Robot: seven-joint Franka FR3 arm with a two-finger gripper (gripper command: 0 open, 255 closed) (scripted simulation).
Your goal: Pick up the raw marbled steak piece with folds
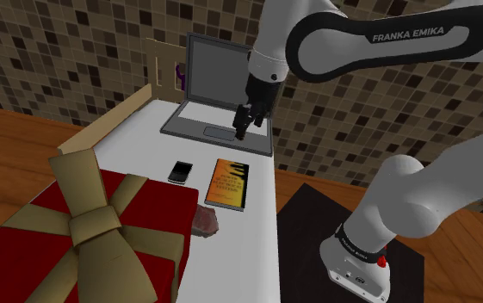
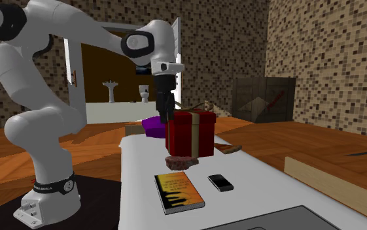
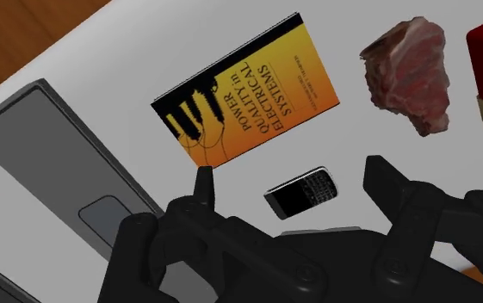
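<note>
Steak (image 3: 410, 73) is what I'm after: a red-and-white marbled lump with folds, lying on the white counter (image 1: 256, 258). In the shoulder view it sits just beside the right edge of the red gift box (image 1: 145, 202) and nearer the camera than the book (image 1: 227, 183). I cannot tell whether it touches the box. In the second exterior view I see it at the foot of the box, on the side facing the book.

My claw (image 3: 292, 172) is spread, its two black fingers apart with nothing gripped. It hangs in the air high above the area of the book and phone; the grey laptop (image 1: 218, 95) stands open at the far end of the counter, well apart from the steak.

Between laptop and steak lie the orange-and-black book and, to its left in the shoulder view, a small black phone (image 1: 179, 172). Both lie flat and apart from each other. The box wears a tan ribbon (image 1: 93, 225) tied in a bow. The arm's black stand (image 1: 308, 232) is at the counter's right in the shoulder view.
</note>
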